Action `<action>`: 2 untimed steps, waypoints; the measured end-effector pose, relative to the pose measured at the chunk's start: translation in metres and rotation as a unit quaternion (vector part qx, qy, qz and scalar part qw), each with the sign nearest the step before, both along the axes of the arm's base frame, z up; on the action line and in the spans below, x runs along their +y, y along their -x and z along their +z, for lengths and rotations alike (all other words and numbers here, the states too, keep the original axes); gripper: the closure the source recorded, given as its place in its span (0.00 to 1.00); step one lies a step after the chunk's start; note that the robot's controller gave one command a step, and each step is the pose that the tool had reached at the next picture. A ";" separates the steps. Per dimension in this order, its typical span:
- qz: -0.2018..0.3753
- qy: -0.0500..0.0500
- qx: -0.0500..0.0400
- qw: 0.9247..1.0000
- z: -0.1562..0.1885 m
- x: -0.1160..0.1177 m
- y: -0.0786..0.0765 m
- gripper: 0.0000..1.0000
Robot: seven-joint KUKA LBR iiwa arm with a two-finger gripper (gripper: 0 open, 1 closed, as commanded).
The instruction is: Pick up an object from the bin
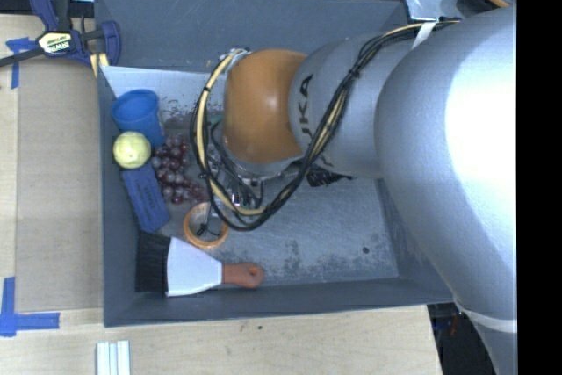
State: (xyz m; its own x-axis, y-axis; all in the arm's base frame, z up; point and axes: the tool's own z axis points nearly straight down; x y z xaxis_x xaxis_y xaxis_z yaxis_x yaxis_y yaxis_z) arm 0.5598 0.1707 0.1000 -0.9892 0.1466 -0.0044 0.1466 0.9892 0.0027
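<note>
My gripper (231, 185) is down in the left middle of the bin, mostly hidden under the arm's orange cover and cables. Just below it lies a small orange tape ring (204, 230), which its dark lower end overlaps. To the gripper's left sits a bunch of dark red grapes (173, 172). A flat blue bar (146, 199) lies slanted beside the grapes.
A blue cup (136, 111) lies in the far left corner with a yellow-green ball (132, 150) in front of it. A brush (190, 273) with black bristles, white body and brown handle lies along the near wall. The arm covers the bin's right half.
</note>
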 end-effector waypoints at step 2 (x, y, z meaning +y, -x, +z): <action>-0.105 -0.001 -0.004 0.994 -0.028 -0.015 -0.021 1.00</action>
State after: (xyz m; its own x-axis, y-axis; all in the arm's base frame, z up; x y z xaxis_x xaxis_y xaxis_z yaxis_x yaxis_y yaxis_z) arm 0.5809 0.1558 0.0720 -0.9369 0.3493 -0.0111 0.3492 0.9370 0.0072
